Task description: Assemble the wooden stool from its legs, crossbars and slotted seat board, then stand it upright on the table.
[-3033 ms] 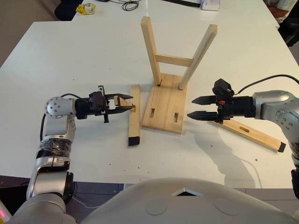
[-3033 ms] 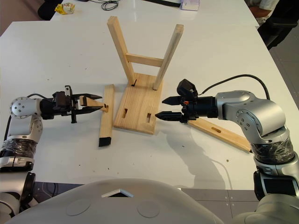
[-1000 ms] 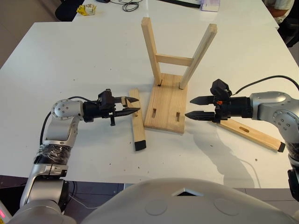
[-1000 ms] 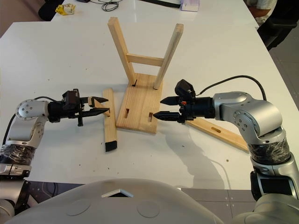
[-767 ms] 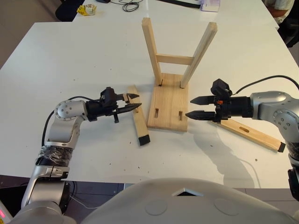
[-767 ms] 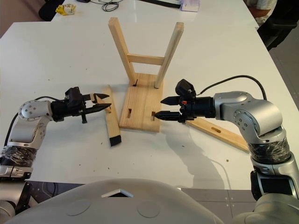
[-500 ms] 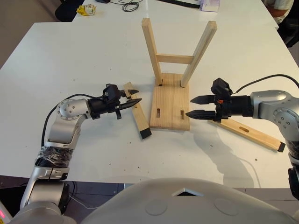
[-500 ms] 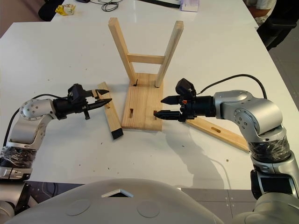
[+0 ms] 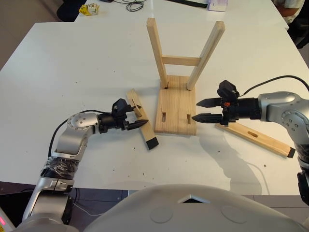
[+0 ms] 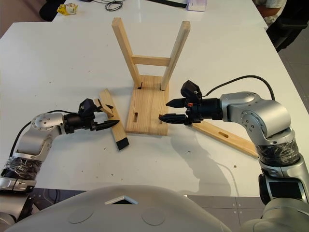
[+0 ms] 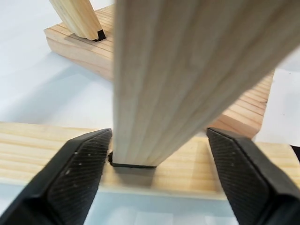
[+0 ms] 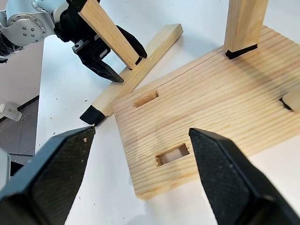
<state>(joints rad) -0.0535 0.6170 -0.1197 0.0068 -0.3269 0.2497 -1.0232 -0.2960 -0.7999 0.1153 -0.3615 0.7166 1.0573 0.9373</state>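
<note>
On the white surface (image 9: pixel 72 58), just left of the seat board (image 9: pixel 176 108), a loose leg (image 12: pixel 154 49) lies flat at a slant, its black-capped end towards the robot. A short crossbar (image 12: pixel 105 30) stands up from it. The left hand (image 9: pixel 140 118) has its fingers closed in on both sides of this crossbar, and they appear to touch it. The seat board lies flat, with two legs (image 9: pixel 157 48) standing in its far slots, joined by a rung (image 9: pixel 179 61). Its two near slots (image 9: pixel 164 116) are empty. Just off the board's right edge hovers the right hand (image 9: pixel 195 110), fingers apart and holding nothing. To its right lies a second loose leg (image 9: pixel 256 137).
</note>
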